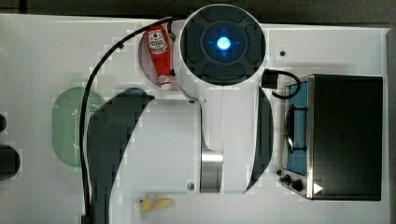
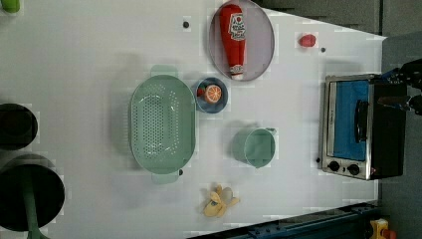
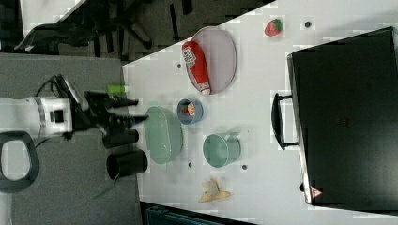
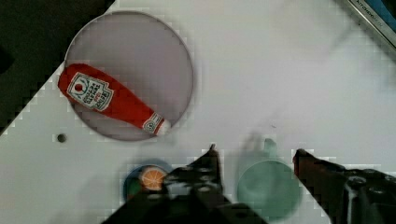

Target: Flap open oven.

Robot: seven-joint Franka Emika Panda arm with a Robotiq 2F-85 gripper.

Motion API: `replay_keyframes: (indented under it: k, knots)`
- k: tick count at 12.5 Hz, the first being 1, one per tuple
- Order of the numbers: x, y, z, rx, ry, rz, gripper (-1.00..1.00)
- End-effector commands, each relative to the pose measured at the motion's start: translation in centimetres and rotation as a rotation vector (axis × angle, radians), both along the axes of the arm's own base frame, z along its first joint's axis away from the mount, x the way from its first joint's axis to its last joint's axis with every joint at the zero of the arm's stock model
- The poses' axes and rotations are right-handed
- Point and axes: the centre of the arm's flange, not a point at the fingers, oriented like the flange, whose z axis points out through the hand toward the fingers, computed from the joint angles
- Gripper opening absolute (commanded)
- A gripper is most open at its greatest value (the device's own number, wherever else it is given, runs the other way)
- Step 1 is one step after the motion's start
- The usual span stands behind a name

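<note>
The oven (image 1: 345,135) stands at the top view's right, a black box with a silver front frame. Its blue glass door (image 2: 348,119) is closed, with the black handle (image 2: 361,120) across it and knobs (image 2: 343,168) beside it. In the right view the oven (image 3: 347,117) shows its black top and handle (image 3: 277,121). My gripper (image 3: 133,111) hangs high above the table, well away from the oven, open and holding nothing. In the wrist view the gripper (image 4: 257,153) has its fingers spread over a green mug (image 4: 268,189), and the oven's frame edge (image 4: 373,21) sits in a corner.
A ketchup bottle (image 2: 235,40) lies on a grey plate (image 2: 261,45). A green colander (image 2: 161,124), a blue bowl (image 2: 211,94) with an orange slice, a green mug (image 2: 256,147), a banana peel (image 2: 219,201) and a strawberry (image 2: 307,40) lie on the white table. Black cups (image 3: 126,164) stand at the far left, beyond the colander.
</note>
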Motion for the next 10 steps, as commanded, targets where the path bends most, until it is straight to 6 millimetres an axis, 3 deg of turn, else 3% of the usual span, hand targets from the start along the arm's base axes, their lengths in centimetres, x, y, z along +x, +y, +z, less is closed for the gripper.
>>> replay_keyframes:
  k: [1,3,6,7,10]
  knots:
    - [-10.38,-2.41,7.03,-0.019,0.037,0.037,0.59]
    - [-10.39,-2.41,7.03,-0.019,0.037,0.037,0.99]
    - [-10.38,-2.41,7.03,-0.019,0.037,0.037,1.0]
    - [-10.38,-2.41,7.03,-0.019,0.037,0.037,0.89]
    - [-10.38,-2.44,6.99,-0.019,0.038,0.036,0.14]
